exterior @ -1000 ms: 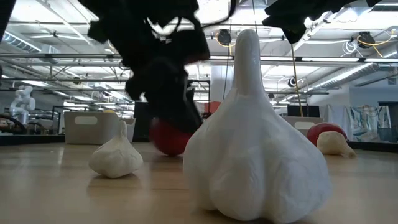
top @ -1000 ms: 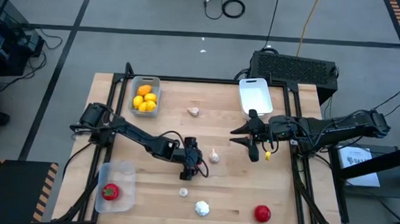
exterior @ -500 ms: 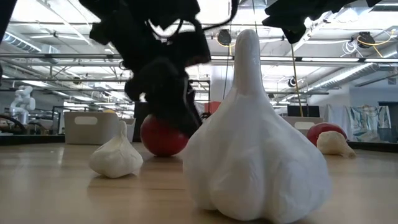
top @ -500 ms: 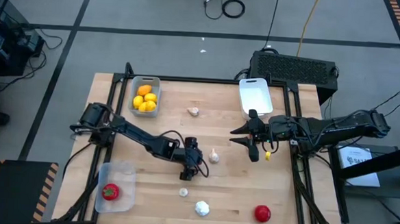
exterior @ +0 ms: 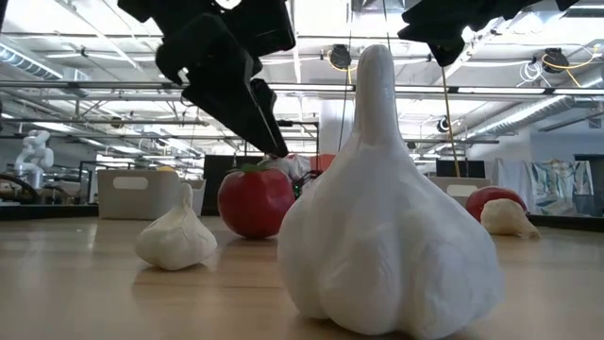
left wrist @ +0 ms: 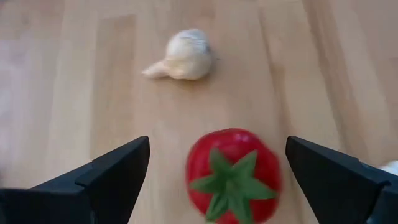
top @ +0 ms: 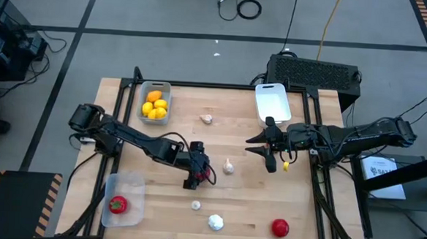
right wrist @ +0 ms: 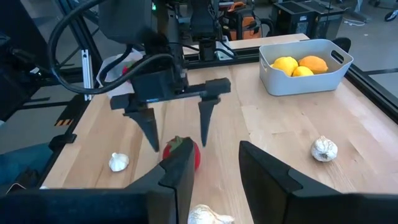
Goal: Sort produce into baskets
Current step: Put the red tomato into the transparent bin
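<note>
tomato (left wrist: 231, 174): centre of high frame, on desk (top: 325, 217)
left hand (right wrist: 176, 132): spread above tomato
right hand (top: 269, 146): right-centre, grip unclear

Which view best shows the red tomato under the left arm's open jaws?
The left wrist view: the tomato fills the space between the jaws, green calyx visible. The low view shows its side, partly behind a large garlic bulb. The right wrist view shows it small. In the high view the left gripper mostly hides it.
</note>
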Robot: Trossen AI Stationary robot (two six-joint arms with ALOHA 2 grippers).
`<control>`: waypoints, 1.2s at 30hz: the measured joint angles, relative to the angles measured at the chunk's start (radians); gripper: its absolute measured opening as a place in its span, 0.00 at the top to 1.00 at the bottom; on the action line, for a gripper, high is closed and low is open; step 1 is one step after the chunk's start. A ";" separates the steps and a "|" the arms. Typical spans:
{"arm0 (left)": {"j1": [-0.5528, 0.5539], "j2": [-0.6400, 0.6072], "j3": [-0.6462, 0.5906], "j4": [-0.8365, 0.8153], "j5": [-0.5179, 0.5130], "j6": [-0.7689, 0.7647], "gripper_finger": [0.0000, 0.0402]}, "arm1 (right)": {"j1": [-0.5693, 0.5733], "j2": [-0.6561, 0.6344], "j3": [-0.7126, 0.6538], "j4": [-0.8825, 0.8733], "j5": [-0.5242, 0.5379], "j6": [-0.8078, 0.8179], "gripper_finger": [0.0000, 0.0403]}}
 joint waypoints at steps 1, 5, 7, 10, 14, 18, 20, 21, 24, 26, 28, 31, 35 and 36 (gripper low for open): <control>0.000 0.000 -0.001 -0.002 0.029 -0.008 0.05 | 0.000 0.000 0.000 -0.001 0.000 0.000 0.71; -0.001 0.006 -0.017 0.029 0.078 -0.013 0.05 | 0.000 0.000 0.000 -0.001 0.000 0.000 0.71; -0.001 0.006 -0.027 0.024 0.059 -0.013 0.05 | 0.000 0.001 0.000 0.000 0.000 0.000 0.71; 0.001 0.006 -0.041 0.027 0.045 -0.013 0.05 | 0.000 0.011 0.000 0.003 0.000 0.000 0.71; 0.000 0.006 -0.050 0.025 0.004 -0.007 0.05 | 0.000 0.028 0.000 0.006 0.000 0.000 0.71; 0.001 0.006 -0.050 0.028 0.008 -0.008 0.05 | 0.000 0.039 0.000 0.009 0.000 0.000 0.71; 0.001 0.006 -0.050 0.028 0.020 -0.013 0.05 | 0.000 0.041 0.000 0.010 0.000 0.000 0.71; 0.001 0.006 -0.050 0.028 0.021 -0.013 0.05 | 0.000 0.042 0.000 0.010 0.000 0.000 0.71; 0.000 0.006 -0.050 0.028 0.024 -0.013 0.05 | 0.000 0.042 0.000 0.011 0.000 0.000 0.71; 0.000 0.007 -0.050 0.028 0.024 -0.013 0.05 | 0.000 0.042 0.000 0.010 0.000 0.000 0.71; 0.000 0.007 -0.051 0.028 0.025 -0.015 0.05 | 0.000 0.042 0.000 0.010 0.000 0.000 0.71; 0.000 0.007 -0.052 0.031 0.025 -0.016 0.05 | 0.000 0.043 0.000 -0.001 -0.004 0.000 0.71; 0.001 0.029 -0.069 0.063 0.024 -0.034 0.05 | 0.000 0.063 0.000 -0.056 -0.062 0.003 0.71; 0.003 0.038 -0.071 0.063 0.024 -0.035 0.05 | 0.000 0.070 0.000 -0.057 -0.062 0.006 0.71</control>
